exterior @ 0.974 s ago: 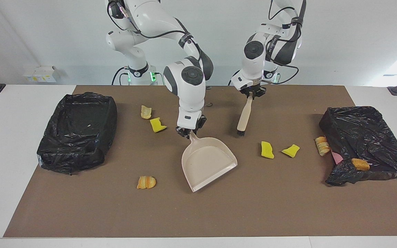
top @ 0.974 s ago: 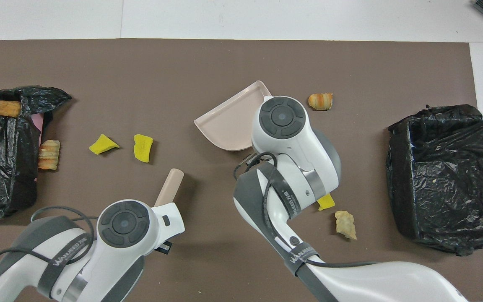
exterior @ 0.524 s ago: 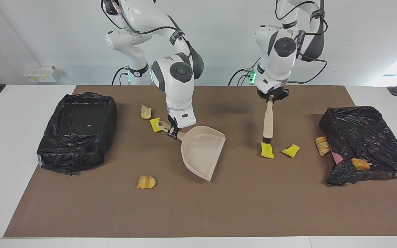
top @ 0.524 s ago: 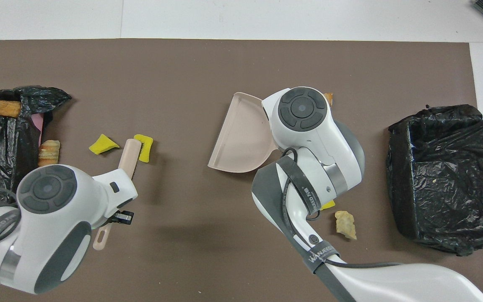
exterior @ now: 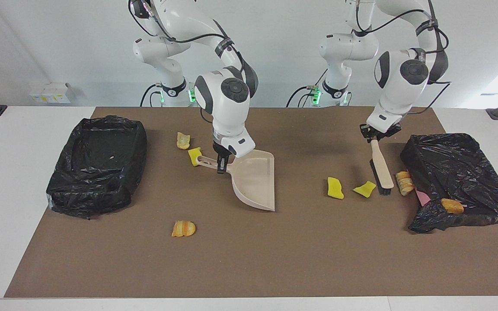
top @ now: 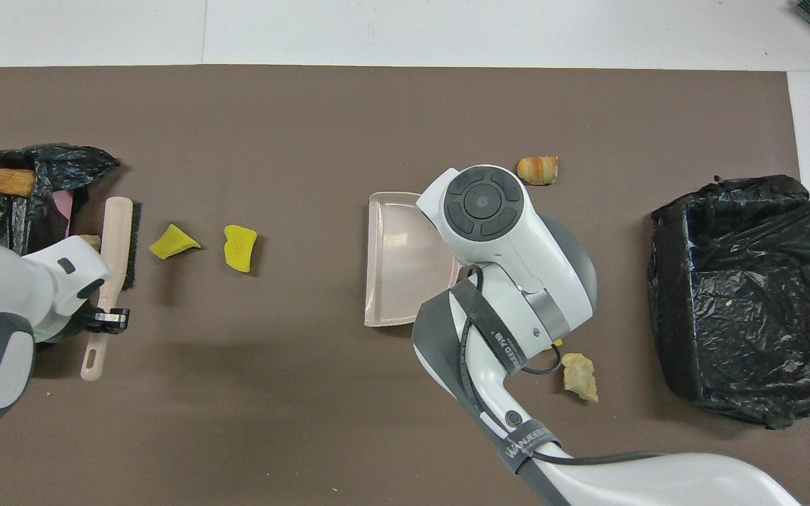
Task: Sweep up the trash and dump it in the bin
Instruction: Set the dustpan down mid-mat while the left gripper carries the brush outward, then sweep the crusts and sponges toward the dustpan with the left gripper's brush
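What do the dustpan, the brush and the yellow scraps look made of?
Dustpan: probably moulded plastic; smooth, even beige with a slight sheen and thin rigid walls.
Brush: beige handle of the same smooth look, likely plastic; short dark bristles, fibre unclear.
Yellow scraps: look like cut sponge or foam; matte, bright yellow, irregular edges.

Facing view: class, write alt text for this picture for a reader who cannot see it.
Two robot arms work at a brown table: the right gripper holds a beige dustpan by its handle, and the left gripper holds a brush beside two yellow scraps. A bin with a black liner sits at each end.
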Available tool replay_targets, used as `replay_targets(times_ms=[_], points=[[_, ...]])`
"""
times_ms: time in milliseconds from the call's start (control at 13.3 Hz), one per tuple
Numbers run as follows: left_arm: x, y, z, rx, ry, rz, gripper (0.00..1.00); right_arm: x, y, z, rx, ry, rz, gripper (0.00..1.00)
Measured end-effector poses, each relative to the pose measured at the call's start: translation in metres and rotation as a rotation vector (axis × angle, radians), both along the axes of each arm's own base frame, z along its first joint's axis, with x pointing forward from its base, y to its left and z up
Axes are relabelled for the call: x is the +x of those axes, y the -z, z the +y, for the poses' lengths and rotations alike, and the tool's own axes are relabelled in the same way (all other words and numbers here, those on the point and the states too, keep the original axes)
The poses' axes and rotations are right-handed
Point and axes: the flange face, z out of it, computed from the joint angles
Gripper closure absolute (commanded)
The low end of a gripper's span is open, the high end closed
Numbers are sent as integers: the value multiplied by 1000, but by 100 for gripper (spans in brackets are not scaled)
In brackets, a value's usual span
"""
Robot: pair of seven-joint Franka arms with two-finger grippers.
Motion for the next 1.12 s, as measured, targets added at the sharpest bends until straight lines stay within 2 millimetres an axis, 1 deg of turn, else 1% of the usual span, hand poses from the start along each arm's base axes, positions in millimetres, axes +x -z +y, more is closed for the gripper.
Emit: replay_targets(times_ms=[150,225,300,375,524,674,899,1049,1124], points=[[1,8,36,-6,-31,13,100,-4,6,-1,-15,-21,1,100],[0,12,49,-2,-47,25,100,-5,11,0,-12,-29,-7,100],[-2,15,55,15,-53,45,100,-6,16,0,-11,-35,-11,100],[-5,16,58,46,-65,70,100,-8,20,0,-14,-39,-12,100],[-12,18,53,116,-115,116,100,-10,24,1,-16,-46,-11,100],[-19,27,45,139,-137,141,100,-13,26,5,-18,-54,-8,100],[-27,49,38,138,-152,121,100,-14,27,6,-19,-56,-6,100],[-28,57,33,126,-154,92,100,-15,28,6,-20,-56,-4,100],[-27,59,24,98,-161,77,100,-15,28,5,-20,-56,-3,100]])
